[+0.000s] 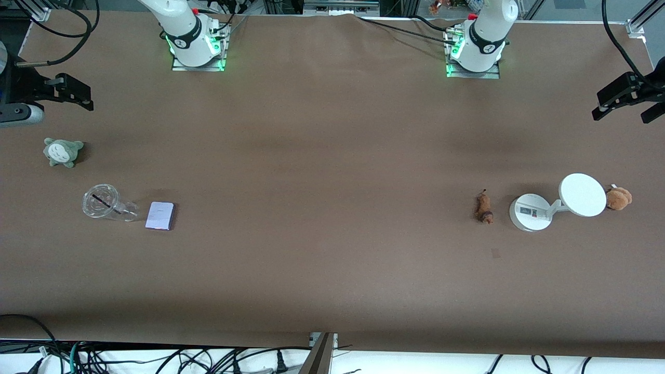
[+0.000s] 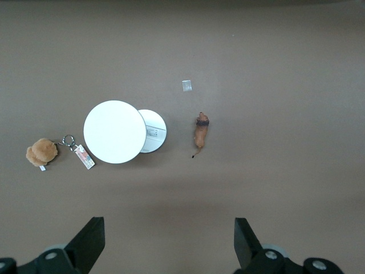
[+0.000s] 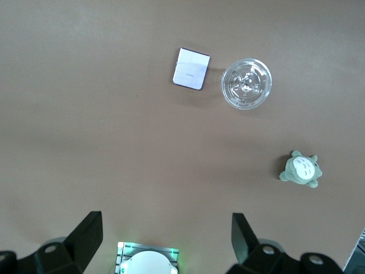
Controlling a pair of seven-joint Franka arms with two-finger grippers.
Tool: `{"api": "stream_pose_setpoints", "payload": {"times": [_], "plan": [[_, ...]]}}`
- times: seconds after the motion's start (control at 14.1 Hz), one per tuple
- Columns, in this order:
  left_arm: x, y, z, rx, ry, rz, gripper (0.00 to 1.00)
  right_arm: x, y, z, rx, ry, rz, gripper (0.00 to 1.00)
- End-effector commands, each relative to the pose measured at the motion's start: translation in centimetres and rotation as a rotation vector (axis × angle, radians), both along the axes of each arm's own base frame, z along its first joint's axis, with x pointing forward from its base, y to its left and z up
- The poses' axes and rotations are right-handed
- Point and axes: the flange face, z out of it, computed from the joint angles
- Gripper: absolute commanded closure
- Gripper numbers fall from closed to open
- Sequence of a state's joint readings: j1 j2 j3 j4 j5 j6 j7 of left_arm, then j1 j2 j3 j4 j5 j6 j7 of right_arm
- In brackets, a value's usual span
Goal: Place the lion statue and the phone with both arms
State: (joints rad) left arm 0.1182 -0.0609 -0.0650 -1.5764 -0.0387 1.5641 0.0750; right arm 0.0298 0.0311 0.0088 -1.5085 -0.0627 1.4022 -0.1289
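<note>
The lion statue (image 1: 484, 208), a small tan-brown figurine with a dark mane end, lies on the brown table toward the left arm's end, beside a white stand. In the left wrist view the lion statue (image 2: 201, 130) lies well apart from the open left gripper (image 2: 169, 240), which hangs high over the table with nothing between its fingers. The phone (image 1: 160, 215), flat and pale lavender, lies toward the right arm's end, next to a clear cup. The phone (image 3: 191, 68) also shows in the right wrist view, well away from the open, empty right gripper (image 3: 166, 237). Both grippers (image 1: 623, 115) (image 1: 78, 93) hover at the table's ends.
A white round-based stand (image 1: 530, 212) with a disc (image 1: 583, 195) is beside the lion statue, and a brown plush keychain (image 1: 618, 198) lies past it. A clear cup (image 1: 106, 203) lies by the phone. A grey-green plush (image 1: 61, 151) sits farther from the front camera.
</note>
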Motion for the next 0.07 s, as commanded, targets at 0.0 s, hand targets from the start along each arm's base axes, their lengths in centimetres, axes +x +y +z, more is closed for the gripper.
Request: {"api": "stream_pose_setpoints", "payload": {"times": [0.0], "plan": [[-0.33, -0.35, 0.75, 0.002, -0.013, -0.009, 0.00, 0.22, -0.02, 0.54, -0.013, -0.008, 0.002, 0.00]]}}
